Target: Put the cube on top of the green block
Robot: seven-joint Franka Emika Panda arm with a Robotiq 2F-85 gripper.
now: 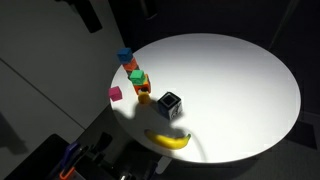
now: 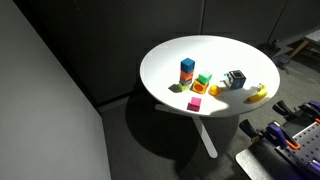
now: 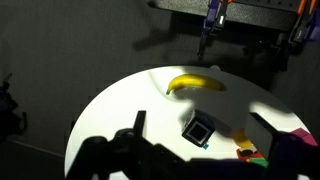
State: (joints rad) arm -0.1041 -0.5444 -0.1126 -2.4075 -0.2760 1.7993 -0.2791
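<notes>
One cube, dark-edged w/ pale panels, sits on the round white counter. It rests on the counter top alone, apart from the small coloured blocks. In both exterior views it's between the block cluster and the banana. In the wrist view the banana lies beyond it, toward the far edge.

The green block stands in the cluster. A blue block is farther back, and a pink block is nearer the counter's left edge. An orange piece sits just beside the green block on its near side. The cube is not yet on the green block; the two are near each other, not touching.

The gripper shows clearly only in the wrist view, as dark shapes along the bottom. The jaws are spread wide and released, grasping nothing, and the cube is seen in the gap between them. They hang high over it.

The room is dim. The counter is lit bright, w/ shadow over its far-right part in the wrist view.
</notes>
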